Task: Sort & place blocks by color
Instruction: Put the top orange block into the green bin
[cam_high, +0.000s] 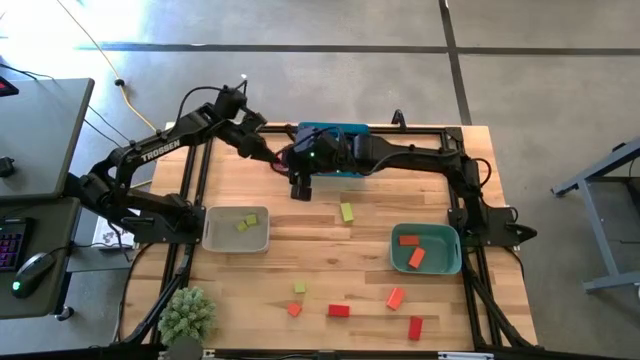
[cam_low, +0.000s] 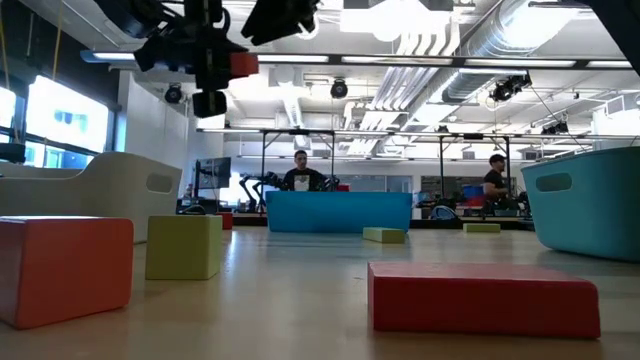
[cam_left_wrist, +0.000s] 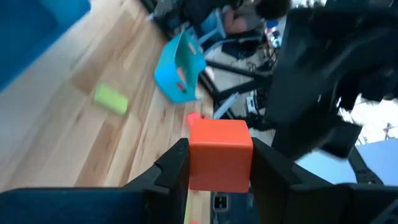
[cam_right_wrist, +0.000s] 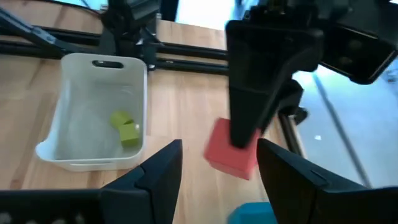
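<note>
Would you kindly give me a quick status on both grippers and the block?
Left gripper shut on red block, raised near blue tray. Right gripper open beside it, empty. Nothing blocking.

Two blocks (cam_high: 246, 223) lie in the left tray (cam_high: 236, 230), two (cam_high: 412, 249) in the right tray (cam_high: 427, 249), others (cam_high: 339, 310) on the table (cam_high: 330, 250).

Both arms are matte black, built of boxy angular links. The left arm (cam_high: 150, 160) carries white "TROSSEN" lettering along its link. The right arm (cam_high: 420, 158) shows a small green light near its wrist.
</note>
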